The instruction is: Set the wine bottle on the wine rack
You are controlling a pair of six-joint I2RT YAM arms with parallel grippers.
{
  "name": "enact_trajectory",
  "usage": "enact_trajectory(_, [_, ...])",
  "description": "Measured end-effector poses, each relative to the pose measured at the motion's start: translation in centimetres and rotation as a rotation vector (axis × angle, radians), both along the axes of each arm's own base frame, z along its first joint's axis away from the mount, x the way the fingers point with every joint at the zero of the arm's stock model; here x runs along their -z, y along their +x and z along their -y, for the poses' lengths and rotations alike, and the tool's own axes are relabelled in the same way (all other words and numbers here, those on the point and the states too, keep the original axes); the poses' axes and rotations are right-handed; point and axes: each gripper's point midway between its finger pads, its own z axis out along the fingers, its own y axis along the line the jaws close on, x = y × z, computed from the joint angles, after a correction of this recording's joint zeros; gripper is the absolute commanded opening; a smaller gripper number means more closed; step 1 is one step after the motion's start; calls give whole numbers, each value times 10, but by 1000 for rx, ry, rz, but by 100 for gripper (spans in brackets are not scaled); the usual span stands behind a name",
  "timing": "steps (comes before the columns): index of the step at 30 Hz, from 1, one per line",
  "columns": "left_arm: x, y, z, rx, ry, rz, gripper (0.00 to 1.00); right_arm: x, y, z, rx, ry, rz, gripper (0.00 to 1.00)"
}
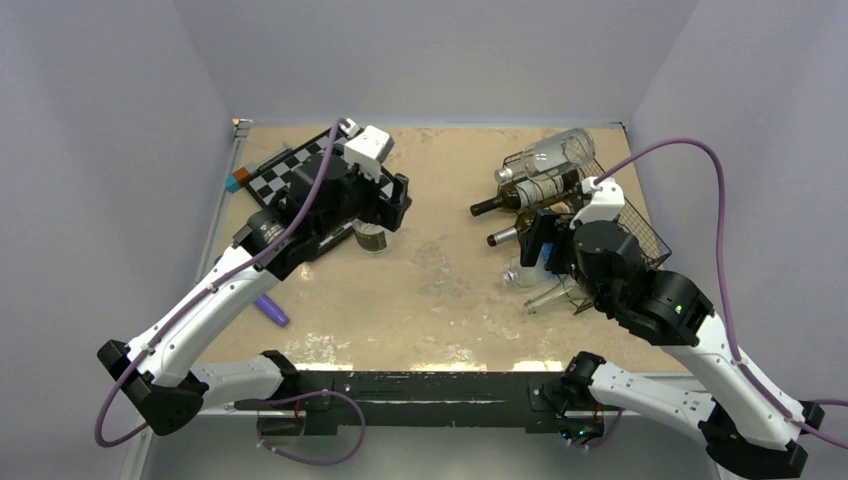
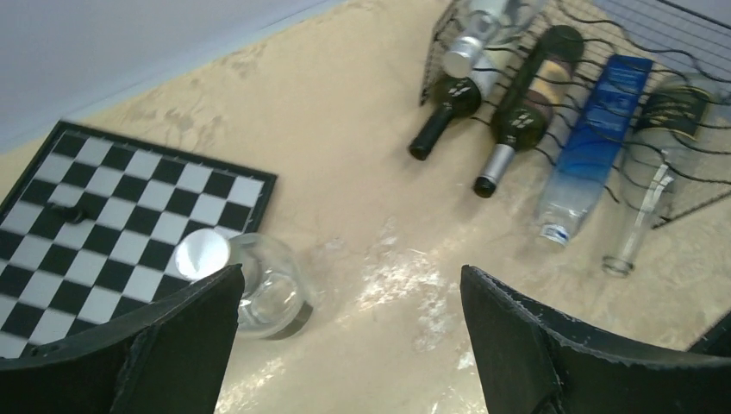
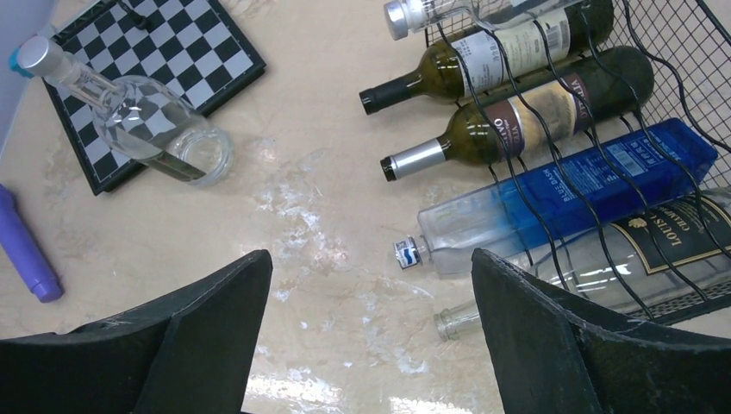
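Left wrist view: the left tool (image 2: 352, 276) is spread wide and grasps nothing, hanging over the bench (image 2: 345, 172). Just beside one finger (image 2: 172, 345) stands the wine bottle (image 2: 259, 289), clear glass with a silver cap, upright at the edge of the chessboard (image 2: 112, 224). The right tool (image 3: 371, 259) is likewise released and empty, above bare bench in front of the wine rack (image 3: 681, 60). On the rack's wavy wires lie two dark bottles (image 3: 517, 116), a blue-labelled bottle (image 3: 595, 185), a clear bottle with a black label (image 3: 672, 250) and a silver-capped clear one (image 3: 414, 13), necks pointing out. The wine bottle is well apart from the rack. A purple pen (image 3: 26, 250) lies near the chessboard.
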Motion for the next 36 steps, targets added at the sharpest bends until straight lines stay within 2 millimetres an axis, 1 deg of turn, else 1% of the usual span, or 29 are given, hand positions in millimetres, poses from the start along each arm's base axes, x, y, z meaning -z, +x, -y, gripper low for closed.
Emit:
enact_trajectory(4, [20,24,-36,-145,11,-84,96,2,3,-5,-5,-5,-9,90])
enact_trajectory(7, [43,45,-60,-246,26,-179,91,4,4,-6,-7,-7,-14,90])
enact_trajectory(9, [61,57,-69,-282,44,-245,90,5,3,-7,-11,-5,-17,90])
enact_trajectory(11, [80,68,-71,-299,59,-310,87,4,3,-7,-11,-3,-16,90])
enact_trajectory(14, [107,74,-71,-302,89,-398,81,4,2,-6,-8,1,-14,90])
enact_trajectory(16, [116,76,-71,-299,105,-431,77,4,1,-4,-4,2,-15,90])
enact_trajectory(18, [118,79,-70,-290,126,-450,74,5,1,-2,5,3,-15,89])
enact_trajectory(21, [113,85,-68,-263,151,-441,71,7,-1,2,18,8,-19,89])
enact_trajectory(26, [106,83,-64,-203,180,-441,72,7,-3,4,28,14,-20,89])
enact_trajectory(28, [108,83,-64,-194,195,-455,72,7,-2,4,30,13,-20,89])
enact_trajectory(30, [114,83,-64,-188,213,-477,72,7,-2,4,31,11,-20,89])
enact_trajectory(33, [126,80,-63,-174,239,-519,69,7,-2,5,37,8,-19,89])
enact_trajectory(34, [129,79,-63,-171,242,-526,66,7,-1,5,38,7,-19,89])
enact_trajectory(36, [132,77,-63,-165,249,-541,65,8,0,5,41,2,-20,89])
